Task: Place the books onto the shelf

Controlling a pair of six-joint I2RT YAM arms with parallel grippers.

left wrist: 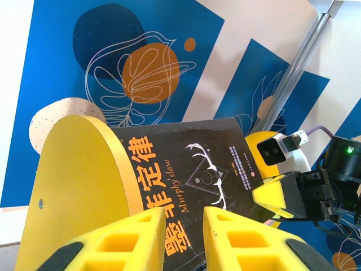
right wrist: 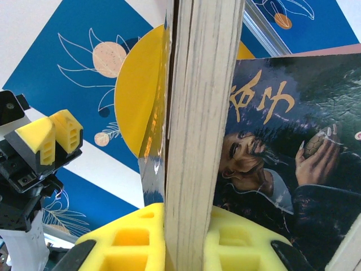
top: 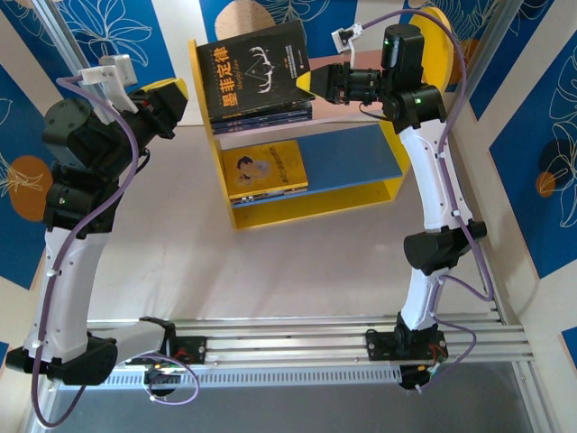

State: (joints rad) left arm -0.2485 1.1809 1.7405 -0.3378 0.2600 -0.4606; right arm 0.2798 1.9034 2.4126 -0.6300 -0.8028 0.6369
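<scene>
Blue-patterned walls [top: 90, 36], pale table [top: 270, 271]. My left pincer [left wrist: 183, 215] sits slightly parted, empty, just left of the shelf [top: 315, 200]. Antler book [top: 257, 68] is tilted up above the upper-board stack [top: 270, 115], top centre. My right pincer [top: 320, 84] pinches its right edge; book extends leftward from it.

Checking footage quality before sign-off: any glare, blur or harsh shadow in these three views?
Top external: even light, sharp, only soft shadows on the table. Left wrist: mild sheen on the antlers book, title legible. Right wrist: that book's glossy cover mirrors the yellow shelf side; the portrait book reads clearly, no blur.
</scene>
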